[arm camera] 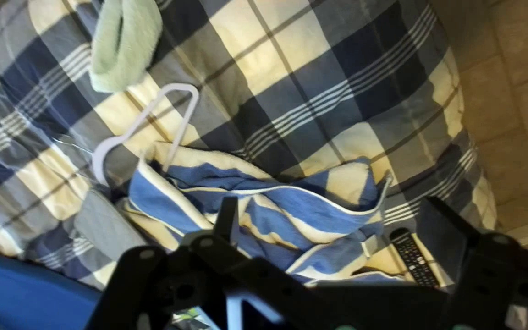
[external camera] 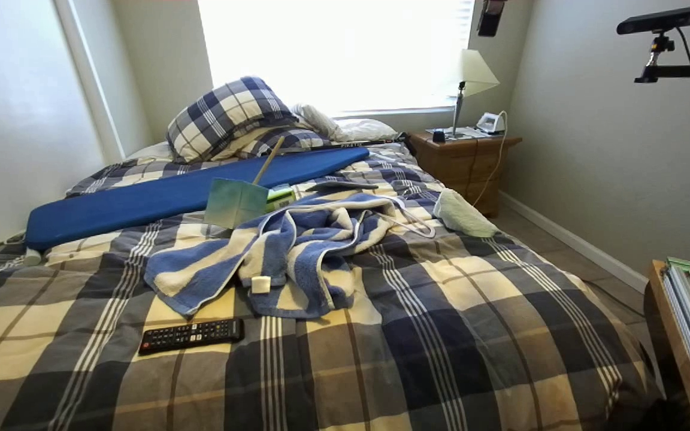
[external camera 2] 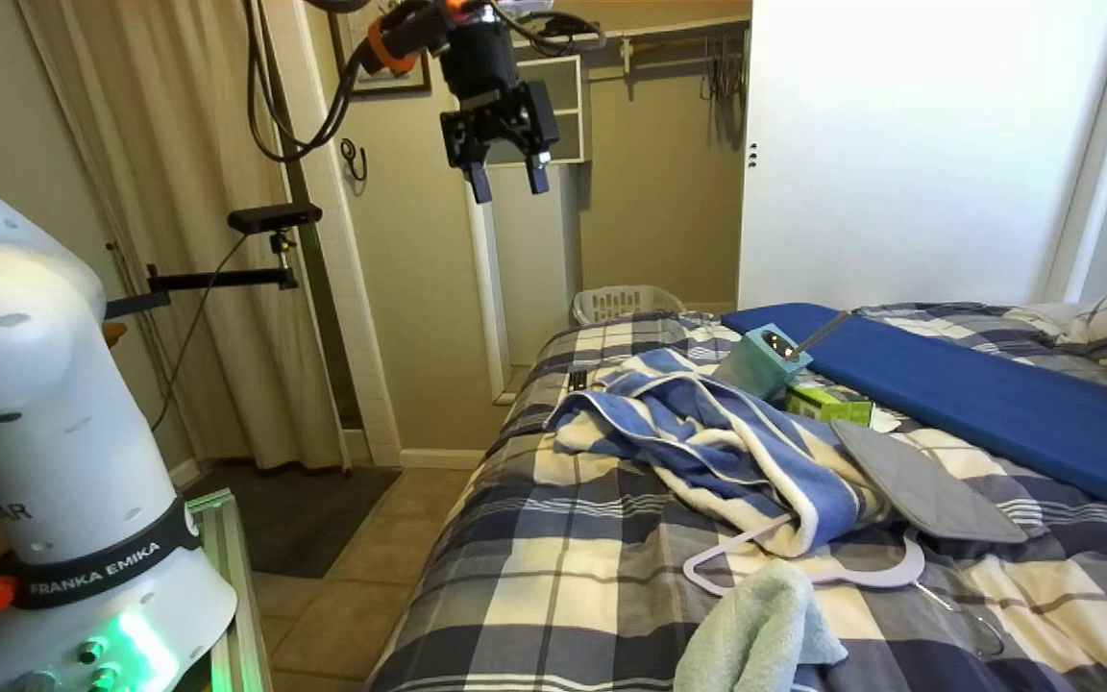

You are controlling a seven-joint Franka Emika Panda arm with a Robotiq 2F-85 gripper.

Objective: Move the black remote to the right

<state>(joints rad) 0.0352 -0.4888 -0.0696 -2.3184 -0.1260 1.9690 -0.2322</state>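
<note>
The black remote (external camera: 192, 336), a slim bar with rows of pale buttons, lies flat on the plaid bed cover (external camera: 441, 359) beside the striped towel. In an exterior view it shows small past the towel's far end (external camera 2: 577, 381). In the wrist view it lies at lower right (arm camera: 414, 257), near one finger, its lower end cut off by the gripper body. My gripper (external camera 2: 510, 183) hangs high above the bed with its fingers apart and nothing between them. In the wrist view the gripper (arm camera: 330, 201) is open above the towel, far from the surface.
The blue-and-cream towel (external camera: 309, 257) is bunched beside the remote. A lilac hanger (arm camera: 186, 123), pale green cloth (arm camera: 126, 46), grey pad (external camera 2: 928, 481), teal box (external camera: 237, 200), green box (external camera 2: 827, 406) and long blue padded board (external camera: 141, 191) also lie on the bed.
</note>
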